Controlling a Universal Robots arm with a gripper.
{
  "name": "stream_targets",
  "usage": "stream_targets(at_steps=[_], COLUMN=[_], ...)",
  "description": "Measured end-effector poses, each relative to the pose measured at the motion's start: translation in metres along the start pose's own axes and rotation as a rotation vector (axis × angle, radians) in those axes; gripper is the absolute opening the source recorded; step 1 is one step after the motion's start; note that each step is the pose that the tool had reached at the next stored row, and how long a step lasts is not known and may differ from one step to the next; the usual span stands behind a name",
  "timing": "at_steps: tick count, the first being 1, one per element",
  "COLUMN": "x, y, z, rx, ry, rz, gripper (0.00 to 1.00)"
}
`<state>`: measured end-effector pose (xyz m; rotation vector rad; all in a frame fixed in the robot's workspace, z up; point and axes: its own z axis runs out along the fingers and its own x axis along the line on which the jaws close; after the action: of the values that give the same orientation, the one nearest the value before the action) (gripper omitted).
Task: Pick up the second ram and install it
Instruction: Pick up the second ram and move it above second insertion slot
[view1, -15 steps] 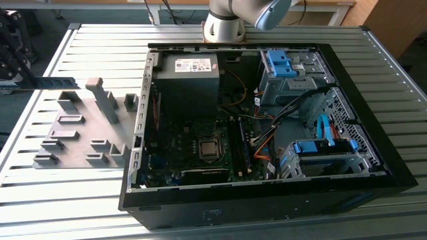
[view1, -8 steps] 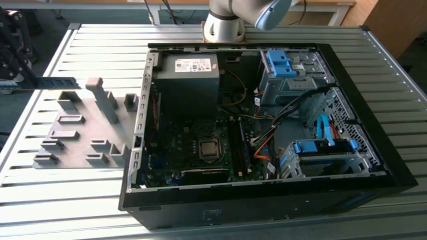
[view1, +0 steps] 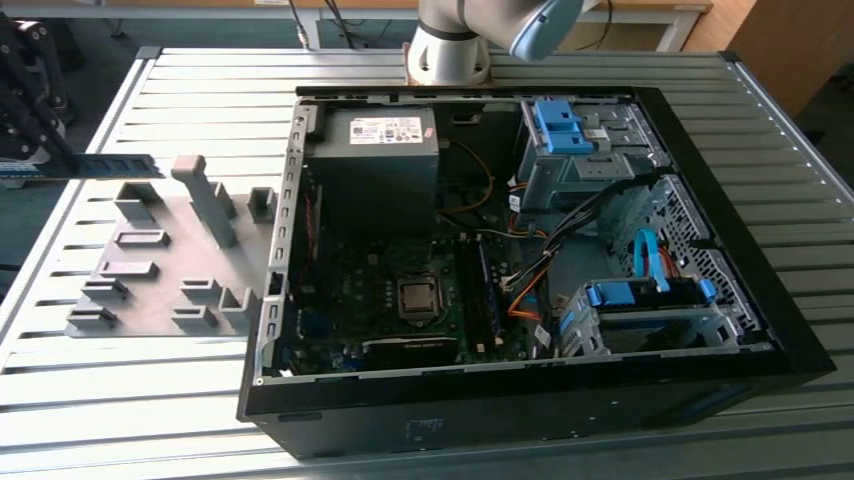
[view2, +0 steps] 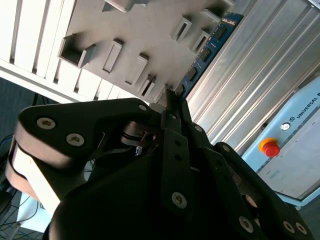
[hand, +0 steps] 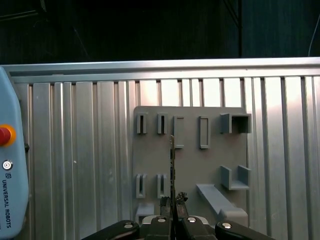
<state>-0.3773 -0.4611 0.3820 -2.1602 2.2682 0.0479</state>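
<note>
Pincer (view1: 54, 160) sits at the exterior view's left edge, pinching the second ram (view1: 120, 165). The dark stick lies level and points towards the exterior view's right. Its end on that side is near a tall post of the grey holder plate (view1: 174, 265), which lies on the slatted metal counter (view1: 534, 460). To the exterior view's right of the plate stands an open computer case (view1: 534, 250), well apart from the stick, with the arm's base (view1: 447, 50) behind it.

In the second wrist view the pincer (view2: 174, 97) has its black fingers (view2: 175, 145) pressed together on the middle part of the second ram (view2: 210, 47). The stick runs out from the fingertips along the edge of the holder plate (view2: 125, 30), its chips showing on a blue-green board. A pale control box (view2: 295, 145) with a red button (view2: 270, 148) lies on the counter (view2: 250, 75) nearby.

In the first wrist view the pincer (hand: 173, 200) clamps the second ram (hand: 172, 160), seen edge-on as a thin dark line. It hangs over the holder plate (hand: 190, 160), between the plate's rows of slots. The control box (hand: 7, 170) and its red button (hand: 4, 135) lie on the counter (hand: 75, 150).
</note>
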Motion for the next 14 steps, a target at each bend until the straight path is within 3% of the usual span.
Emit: stream_targets(at_steps=[14], x=[-0.0003], y=[-0.0056], z=[0.0000], rx=[0.0001], ry=[0.0000], rz=[0.000], gripper=[0.14])
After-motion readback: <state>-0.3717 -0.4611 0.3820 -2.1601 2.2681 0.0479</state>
